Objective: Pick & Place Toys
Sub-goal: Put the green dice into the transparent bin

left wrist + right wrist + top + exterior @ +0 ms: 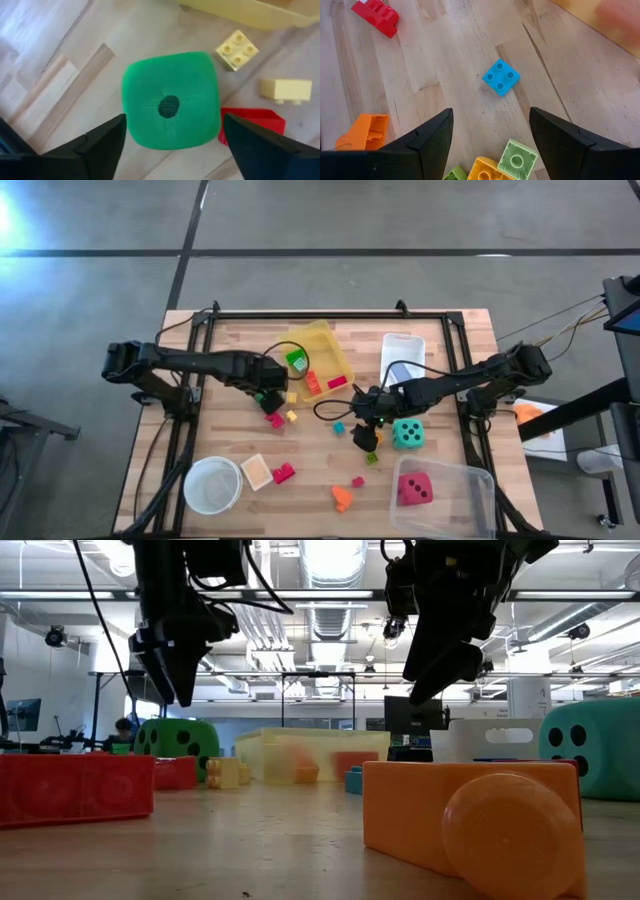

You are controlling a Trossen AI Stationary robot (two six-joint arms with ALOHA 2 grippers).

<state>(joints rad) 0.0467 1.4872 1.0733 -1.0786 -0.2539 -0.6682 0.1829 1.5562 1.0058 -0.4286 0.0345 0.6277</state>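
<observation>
The green die (170,102) rests on the table with its one-dot face up, just near the yellow bin (325,345). My left gripper (173,117) hangs open above it, pointing down, one finger over each side of the die (180,745). Two yellow blocks (237,49) and a red block (252,122) lie beside the die. My right gripper (491,112) is open above the table's middle (365,428). Under it lie a blue block (500,76), an orange block (365,132) and a light green block (517,157).
The yellow bin holds red blocks (322,382) and a green piece. A white bin (402,352) stands at the back right and a teal die (407,433) beside my right gripper. A clear bin (470,480) holds the pink-red die (414,488). A white bowl (212,485) sits front left.
</observation>
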